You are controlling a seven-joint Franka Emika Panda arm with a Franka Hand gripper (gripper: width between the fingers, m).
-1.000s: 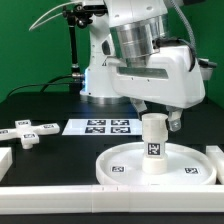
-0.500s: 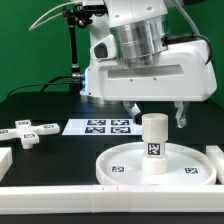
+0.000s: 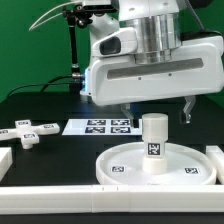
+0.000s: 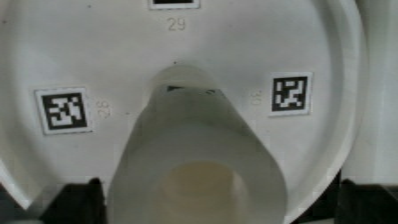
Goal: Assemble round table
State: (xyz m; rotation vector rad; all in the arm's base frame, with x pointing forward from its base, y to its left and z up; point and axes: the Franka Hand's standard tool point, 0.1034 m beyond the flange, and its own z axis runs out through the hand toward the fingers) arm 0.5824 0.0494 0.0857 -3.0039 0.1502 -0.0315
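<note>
The large round disc (image 3: 125, 165) lies flat on the black table at the exterior view's right. The short cylindrical leg (image 3: 153, 145) stands upright at its centre. My gripper (image 3: 156, 113) hangs just above the leg, open. One finger (image 3: 126, 112) is on each side of the leg's top, and both are clear of it. In the wrist view I look down the leg (image 4: 199, 150) onto the disc (image 4: 71, 60), and the gripper (image 4: 205, 205) straddles the leg without touching it. The cross-shaped foot piece (image 3: 28, 132) lies at the exterior view's left.
The marker board (image 3: 100, 126) lies behind the disc. Plain white blocks border the area at the front (image 3: 60, 205), the left (image 3: 5, 158) and the right (image 3: 214, 155). The arm's base and a black stand (image 3: 75, 50) are at the back.
The gripper has turned about the leg and stayed at the same height, and its fingers have stayed just as wide open. The leg and disc have not moved.
</note>
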